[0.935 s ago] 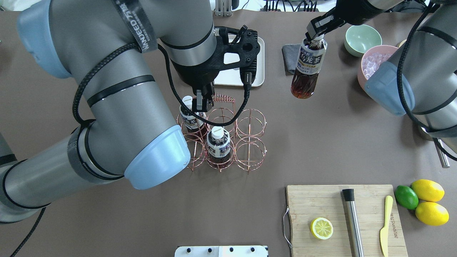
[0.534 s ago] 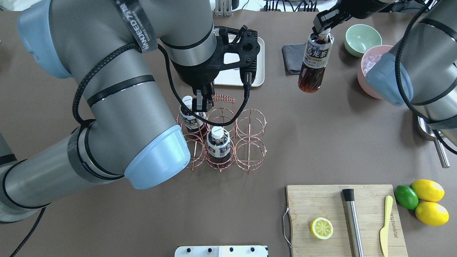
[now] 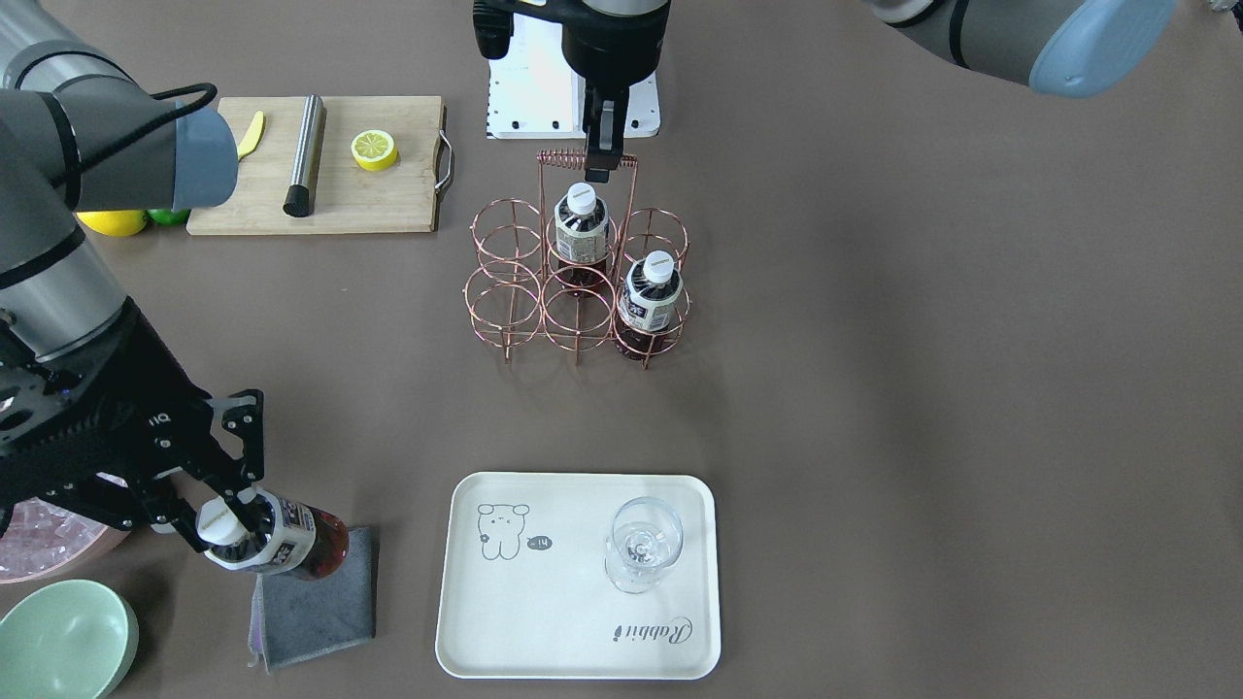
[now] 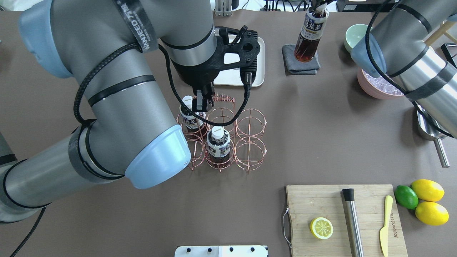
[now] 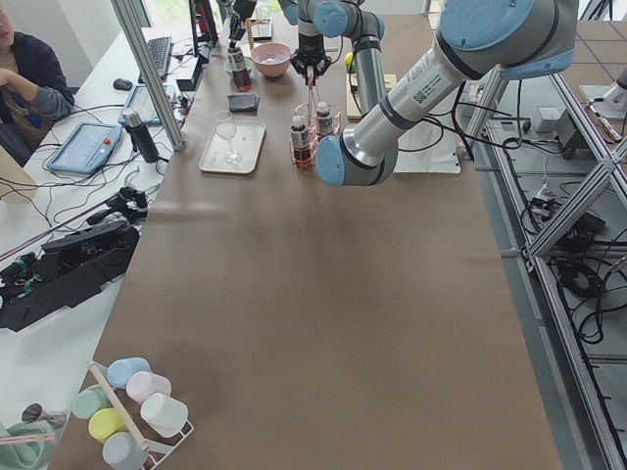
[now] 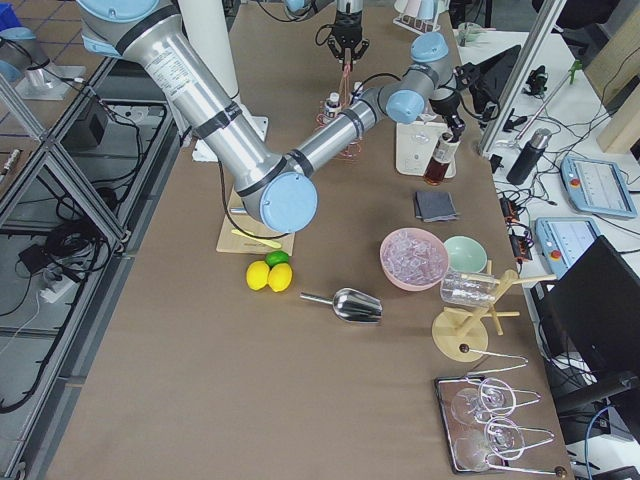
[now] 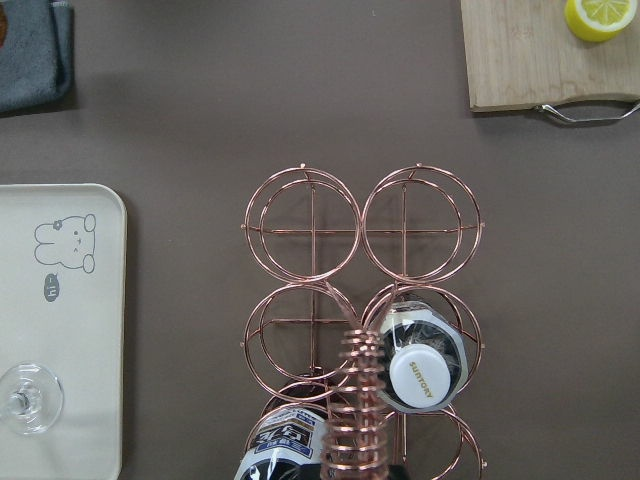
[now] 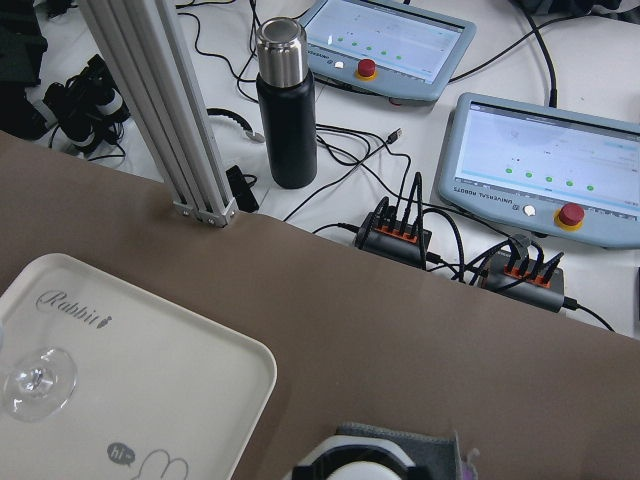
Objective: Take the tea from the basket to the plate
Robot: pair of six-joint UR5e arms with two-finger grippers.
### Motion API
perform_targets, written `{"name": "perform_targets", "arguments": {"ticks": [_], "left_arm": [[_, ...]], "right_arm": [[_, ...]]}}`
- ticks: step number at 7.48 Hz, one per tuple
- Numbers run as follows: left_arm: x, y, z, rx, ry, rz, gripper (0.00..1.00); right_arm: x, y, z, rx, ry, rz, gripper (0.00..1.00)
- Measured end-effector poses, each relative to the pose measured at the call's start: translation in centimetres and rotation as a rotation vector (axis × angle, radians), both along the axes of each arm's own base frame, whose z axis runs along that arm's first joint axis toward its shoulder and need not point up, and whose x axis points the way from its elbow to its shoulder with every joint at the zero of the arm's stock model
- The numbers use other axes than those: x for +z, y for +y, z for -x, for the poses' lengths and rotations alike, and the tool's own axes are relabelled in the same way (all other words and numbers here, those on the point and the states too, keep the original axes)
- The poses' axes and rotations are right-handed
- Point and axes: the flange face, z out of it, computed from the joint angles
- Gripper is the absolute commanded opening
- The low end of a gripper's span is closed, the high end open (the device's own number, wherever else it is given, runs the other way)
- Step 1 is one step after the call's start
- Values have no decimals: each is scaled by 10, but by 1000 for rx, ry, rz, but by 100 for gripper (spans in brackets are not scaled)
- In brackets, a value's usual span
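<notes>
Right tool (image 3: 225, 524) grips the tea (image 3: 291, 549) by its cap over a grey cloth (image 3: 320, 612); the plate (image 3: 573, 641) lies just to the robot's left.

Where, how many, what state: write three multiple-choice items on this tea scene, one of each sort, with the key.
1. Bottles standing in the basket: A one, B two, C three.
2. The held bottle is: A in the basket, B on the plate, C by the grey cloth.
3. The right claw is: A shut on that bottle, B open, C out of view.
Key: B, two white caps stand in the cells; C, it hangs at the cloth's corner; A, the claw clamps its cap end.
</notes>
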Motion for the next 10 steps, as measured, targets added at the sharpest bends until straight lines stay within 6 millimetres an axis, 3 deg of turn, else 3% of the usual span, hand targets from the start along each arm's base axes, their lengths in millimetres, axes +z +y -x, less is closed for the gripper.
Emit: {"name": "perform_targets", "arguments": {"ticks": [2,4,7,8,10], "left_arm": [[1,0,-1,0,-2,2,0],[1,-1,-1,-1,-2,3,0],[1,-4,3,-9,-2,2,0],[0,-10,11,-26,-1,0,0],[-2,-33,50,-94,-5,-2,0]], "right_arm": [[1,-21,33,68,-32,-3,0],[-6,-15,78,131,-56,10,0],[-41,-17,116,173,-87,33,0],[-48,-19,120,181,-85,42,0],[-50,-19,129,196,-75,46,0]]}}
